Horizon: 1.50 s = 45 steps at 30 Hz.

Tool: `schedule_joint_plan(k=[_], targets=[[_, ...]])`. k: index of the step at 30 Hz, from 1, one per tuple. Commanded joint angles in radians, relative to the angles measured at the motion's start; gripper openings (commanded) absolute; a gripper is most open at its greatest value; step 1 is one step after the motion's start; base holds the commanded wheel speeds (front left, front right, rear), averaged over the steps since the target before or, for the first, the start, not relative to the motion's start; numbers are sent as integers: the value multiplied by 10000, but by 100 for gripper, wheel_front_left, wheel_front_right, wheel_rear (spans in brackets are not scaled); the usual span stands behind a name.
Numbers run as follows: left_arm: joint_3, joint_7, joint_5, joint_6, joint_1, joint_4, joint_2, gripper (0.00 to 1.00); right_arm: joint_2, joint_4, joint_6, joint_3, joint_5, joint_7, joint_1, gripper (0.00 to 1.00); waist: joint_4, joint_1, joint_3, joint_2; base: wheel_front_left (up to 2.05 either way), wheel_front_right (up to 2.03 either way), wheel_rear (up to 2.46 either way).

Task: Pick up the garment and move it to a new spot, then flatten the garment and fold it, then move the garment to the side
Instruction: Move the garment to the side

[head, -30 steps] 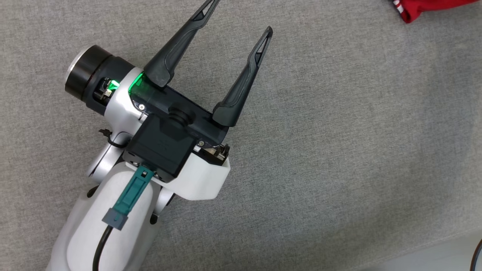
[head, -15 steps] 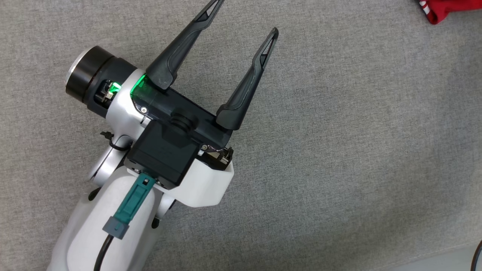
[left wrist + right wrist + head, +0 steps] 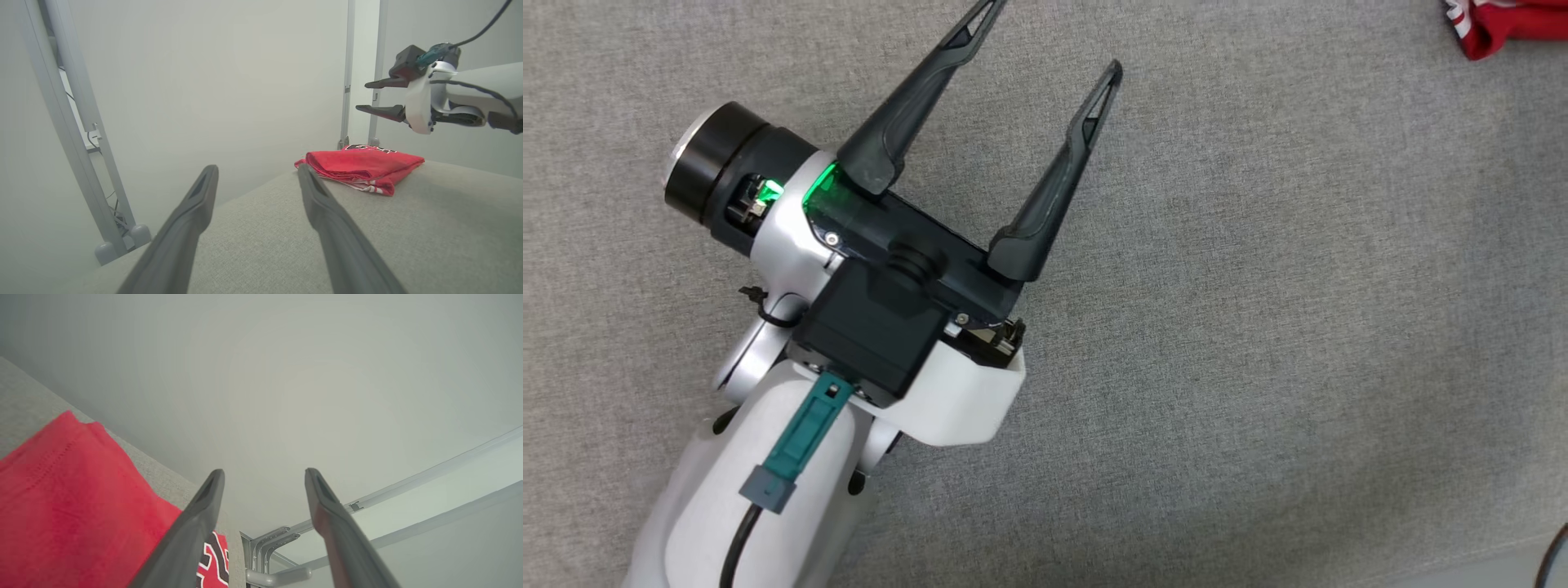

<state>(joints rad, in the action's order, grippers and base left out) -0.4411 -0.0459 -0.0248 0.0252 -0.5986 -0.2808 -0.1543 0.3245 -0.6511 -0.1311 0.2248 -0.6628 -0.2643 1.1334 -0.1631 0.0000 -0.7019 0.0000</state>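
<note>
Garment (image 3: 361, 167) folded on grey surface (image 3: 408, 228), beneath spread right pincer (image 3: 361, 96), apart

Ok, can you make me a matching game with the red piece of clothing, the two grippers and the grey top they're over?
Things:
1 garment
2 left gripper
3 right gripper
4 grey surface

Descriptions:
A open, in the air near the garment
B red and folded
C the garment lies on it
D open, over bare fabric away from the garment

Pairs: 1-B, 2-D, 3-A, 4-C
</note>
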Motion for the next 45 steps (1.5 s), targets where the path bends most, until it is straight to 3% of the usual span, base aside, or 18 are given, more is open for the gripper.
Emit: schedule_joint_plan(k=[1,6,10,17,28,38,45], targets=[[91,-89,-44,-104,51,60,-80,100,-152,134,6,-185,-58,-5,-169,100,33,0,105,0,0,0,0],[404,-417,-305,-414,644,387,-121,100,-1145,512,6,-860,552,-5,-713,100,132,0,610,0,0,0,0],[673,-774,-643,-684,1289,812,-94,100,-1855,653,6,-1390,2050,-5,-1379,100,349,0,1242,0,0,0,0],[1283,-1530,-1477,-1122,2372,1933,138,100,-2348,1014,5,-2324,4580,-5,-2858,100,958,0,2639,0,0,0,0],[1695,-2097,-2071,-1466,3926,3363,344,100,-2561,2419,5,-4067,7180,-5,-5784,100,1531,0,4746,0,0,0,0],[1779,-2195,-2161,-1684,5222,3702,638,100,-2570,3435,5,-4112,8048,-5,-8150,100,1569,0,6112,0,0,0,0],[1953,-2200,-1704,-1547,5850,3138,697,100,-2579,4124,5,-4136,8691,-5,-9259,100,1477,0,6514,0,0,0,0]])
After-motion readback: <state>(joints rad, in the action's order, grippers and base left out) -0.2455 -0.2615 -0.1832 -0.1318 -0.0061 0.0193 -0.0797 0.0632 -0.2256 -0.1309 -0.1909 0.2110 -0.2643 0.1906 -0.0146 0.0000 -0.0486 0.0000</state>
